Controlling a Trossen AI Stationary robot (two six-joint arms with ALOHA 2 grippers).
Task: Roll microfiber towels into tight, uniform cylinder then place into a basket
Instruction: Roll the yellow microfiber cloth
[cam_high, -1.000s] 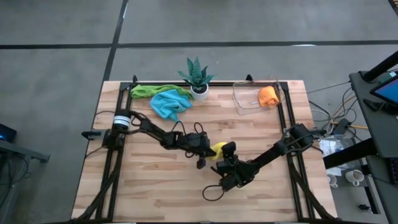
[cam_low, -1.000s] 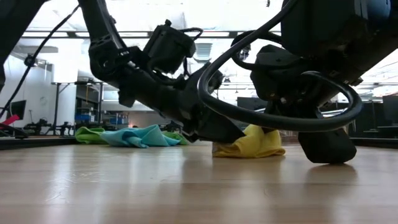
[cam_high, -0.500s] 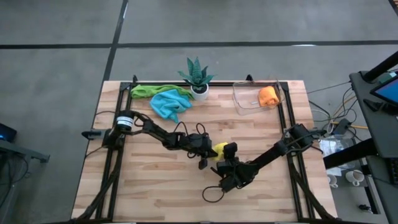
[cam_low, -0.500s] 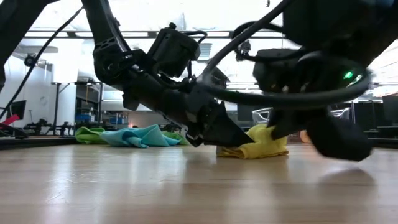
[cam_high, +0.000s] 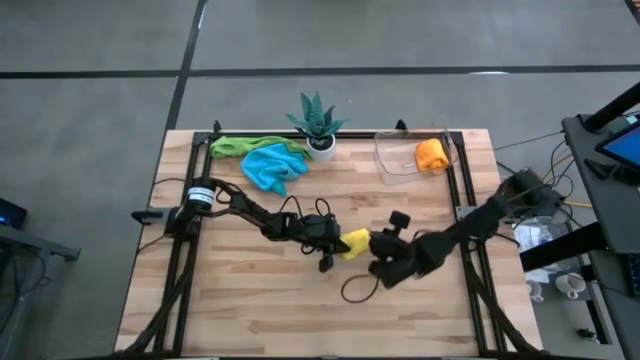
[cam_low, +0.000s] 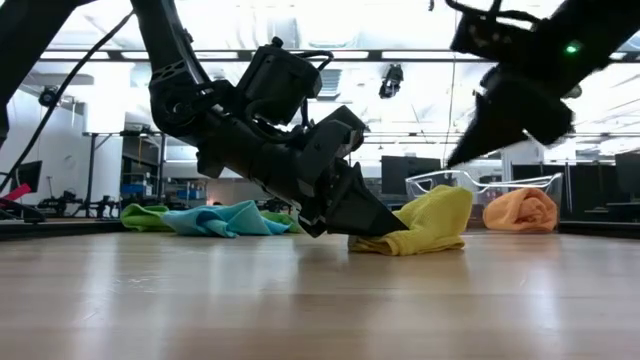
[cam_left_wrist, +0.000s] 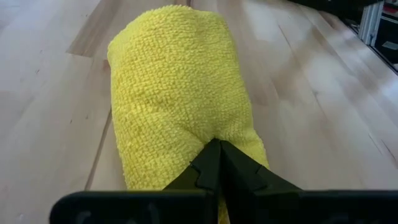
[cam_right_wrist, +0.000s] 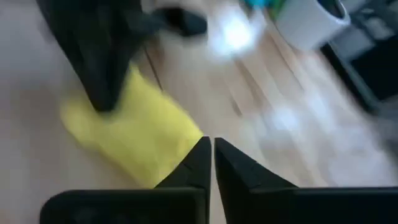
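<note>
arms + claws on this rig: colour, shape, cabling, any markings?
Both arms are dark, nearly black, built of slim jointed links. The left arm carries a white band with dark stripes near its base; the right arm trails a looped black cable onto the table. The left claw and right claw each have two dark, wedge-shaped fingers tapering to points. A green indicator light shows on the right arm's wrist.

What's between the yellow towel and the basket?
Nothing visible. From the yellow towel, pinched by the left gripper, bare table runs to the basket. The right gripper sits beside the towel, off that line.
</note>
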